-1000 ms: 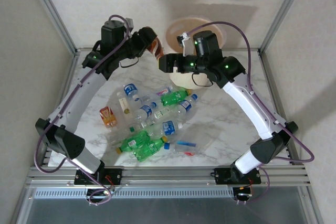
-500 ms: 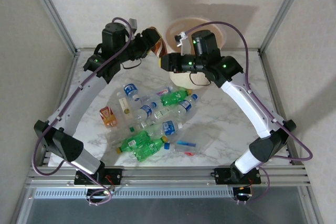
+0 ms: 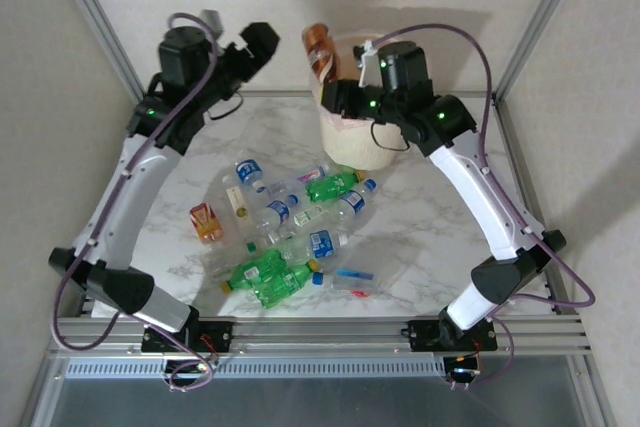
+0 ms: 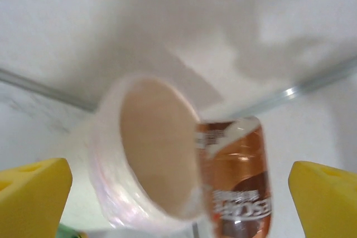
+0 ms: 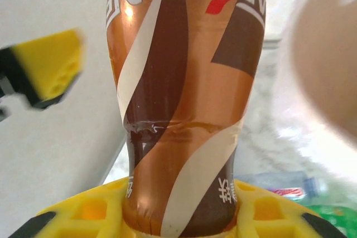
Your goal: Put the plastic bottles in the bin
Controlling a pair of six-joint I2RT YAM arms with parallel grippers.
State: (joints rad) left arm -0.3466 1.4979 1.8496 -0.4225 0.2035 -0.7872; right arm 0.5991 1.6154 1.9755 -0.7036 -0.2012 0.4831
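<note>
Right wrist showed the right pincer (image 5: 179,211) gripping the orange-brown bottle (image 5: 184,82); the left pincer (image 3: 262,42) stood open, ten o'clock from the bin (image 3: 356,143).

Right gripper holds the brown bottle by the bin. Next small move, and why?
Probably shift the right gripper farther over the bin before opening: its brown bottle sits at the rim's edge, and the left gripper is open, apart.
</note>
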